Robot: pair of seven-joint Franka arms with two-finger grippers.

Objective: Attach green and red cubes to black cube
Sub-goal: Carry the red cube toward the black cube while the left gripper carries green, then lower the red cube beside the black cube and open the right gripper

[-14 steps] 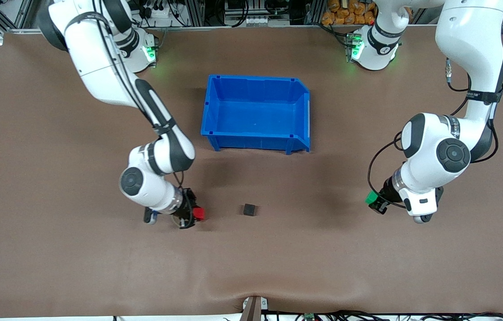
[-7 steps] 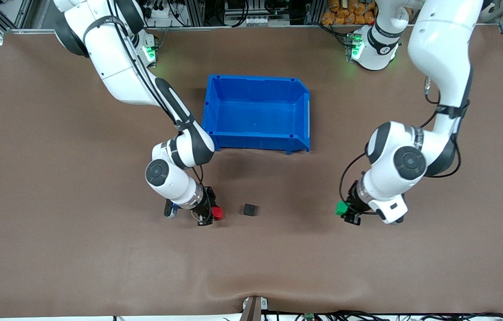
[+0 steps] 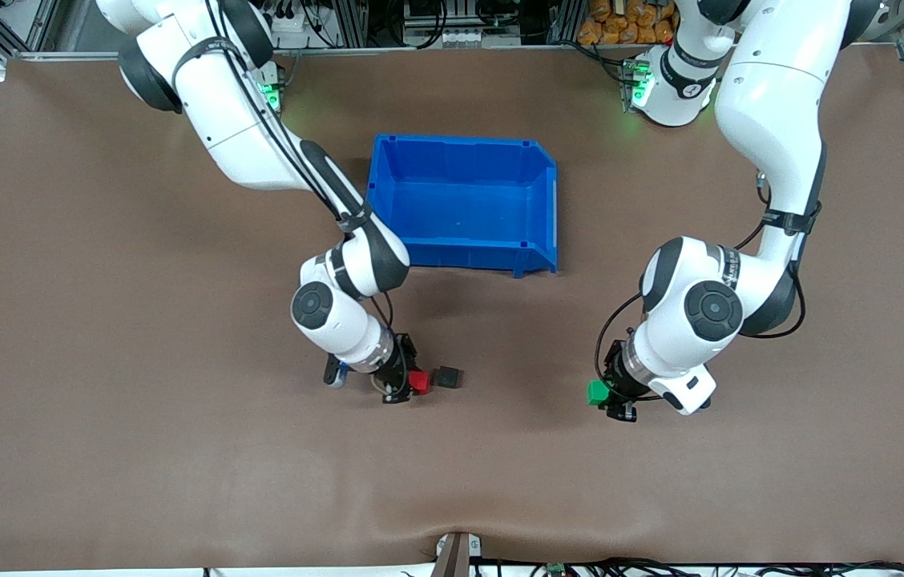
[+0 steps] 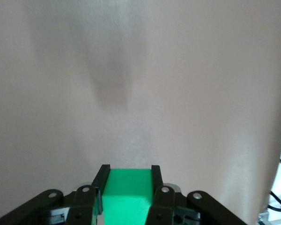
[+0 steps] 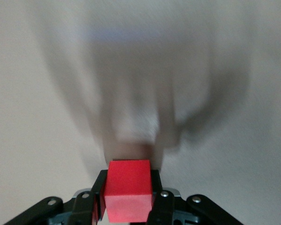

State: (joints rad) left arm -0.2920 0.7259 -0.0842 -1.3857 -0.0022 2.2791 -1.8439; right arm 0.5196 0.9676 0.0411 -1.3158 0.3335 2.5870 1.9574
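Observation:
The black cube (image 3: 449,377) sits on the brown table (image 3: 99,401), nearer the front camera than the blue bin. My right gripper (image 3: 412,383) is shut on the red cube (image 3: 419,381), low over the table and right beside the black cube on the right arm's side. In the right wrist view the red cube (image 5: 129,196) sits between the fingers (image 5: 158,187); the black cube is hidden there. My left gripper (image 3: 606,394) is shut on the green cube (image 3: 598,392), raised over the table toward the left arm's end. The green cube (image 4: 128,197) shows gripped in the left wrist view.
An open blue bin (image 3: 540,172) stands at the middle of the table, farther from the front camera than the black cube. A small metal bracket (image 3: 456,553) sits at the table's near edge.
Both arms have moved toward the black cube. The right gripper brought the red cube up beside it. The left gripper moved the green cube closer, still well apart from it.

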